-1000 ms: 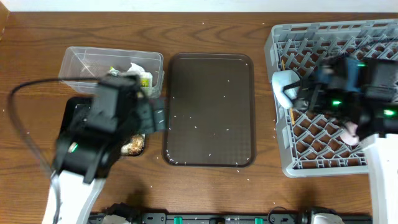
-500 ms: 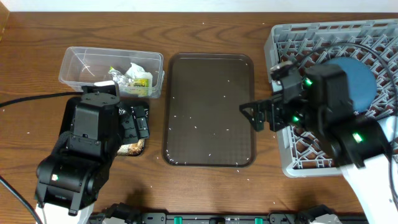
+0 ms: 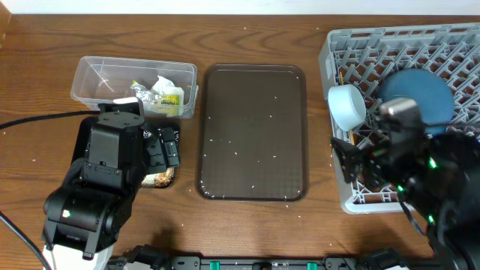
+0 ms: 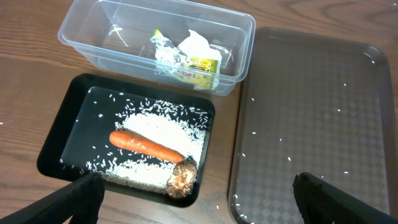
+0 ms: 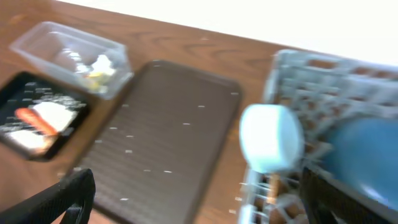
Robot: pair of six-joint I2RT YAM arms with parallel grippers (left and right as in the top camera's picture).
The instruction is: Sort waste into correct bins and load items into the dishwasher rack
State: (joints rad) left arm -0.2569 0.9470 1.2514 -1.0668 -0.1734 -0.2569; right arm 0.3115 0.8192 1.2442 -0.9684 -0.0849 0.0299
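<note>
1. Left gripper (image 4: 199,200) spread wide, empty. The black tray (image 4: 65,134) holding carrot (image 4: 146,145) and rice (image 4: 155,127) lies just ahead, with the wrapper (image 4: 194,57) in the clear tub (image 4: 93,34) beyond.
2. Right gripper (image 5: 199,199) wide, empty. The white bowl (image 5: 270,138) lies ahead at the dishwasher rack (image 5: 348,68) edge, and the brown serving tray (image 5: 168,124) is ahead-left.

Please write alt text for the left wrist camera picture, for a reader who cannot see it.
A shallow black tray holds white rice, an orange carrot and a brown food lump. Beyond it, a clear tub holds a crumpled wrapper; a brown serving tray lies to the right. The open left claw frames the bottom edge.
</note>
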